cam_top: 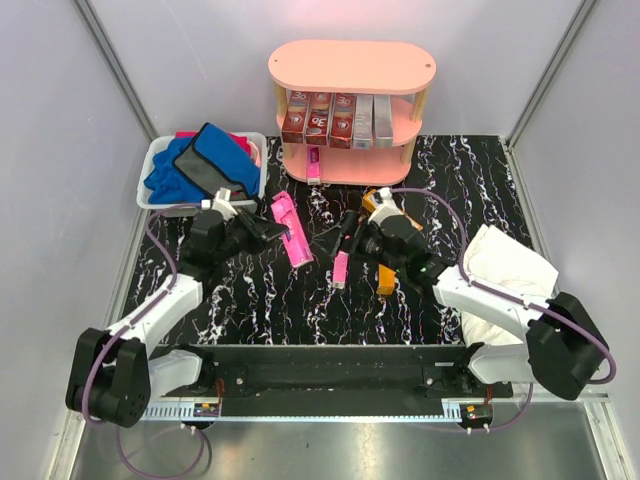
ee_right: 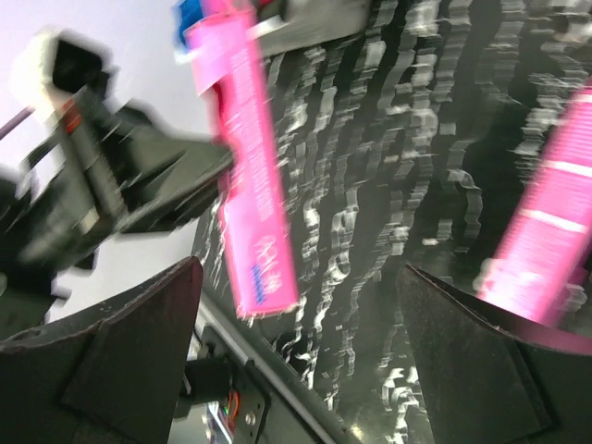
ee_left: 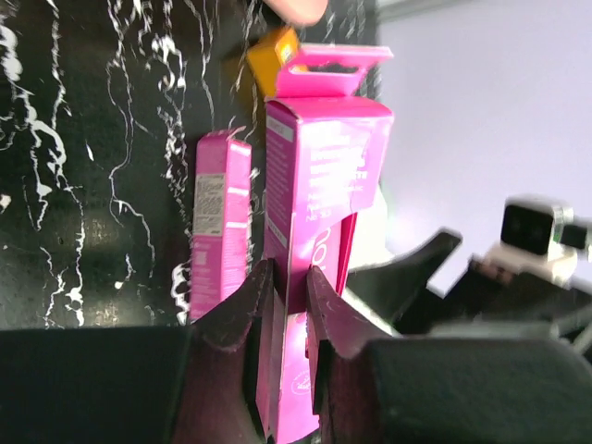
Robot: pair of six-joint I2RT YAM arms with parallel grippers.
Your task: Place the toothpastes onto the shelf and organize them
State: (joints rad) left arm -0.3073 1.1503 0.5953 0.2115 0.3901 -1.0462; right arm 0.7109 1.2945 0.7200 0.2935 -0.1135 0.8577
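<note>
Left wrist view: my left hand (ee_left: 289, 273) is pinching a bright pink toothpaste box (ee_left: 324, 176) near its middle, with the hang tab at the far end. Its white print is too blurred to read. A second pink box (ee_left: 220, 222) lies on the tabletop (ee_left: 83, 185) just beside it, with a small pale label I cannot read. The top view shows the shelf (cam_top: 350, 65) at the far edge. Dark red boxes (cam_top: 318, 118) marked "3D" stand on its middle tier beside silver-grey ones (cam_top: 372, 120). The right wrist view is smeared and shows my right hand (ee_right: 301, 277) spread wide, holding nothing, near the tabletop's middle.
</note>
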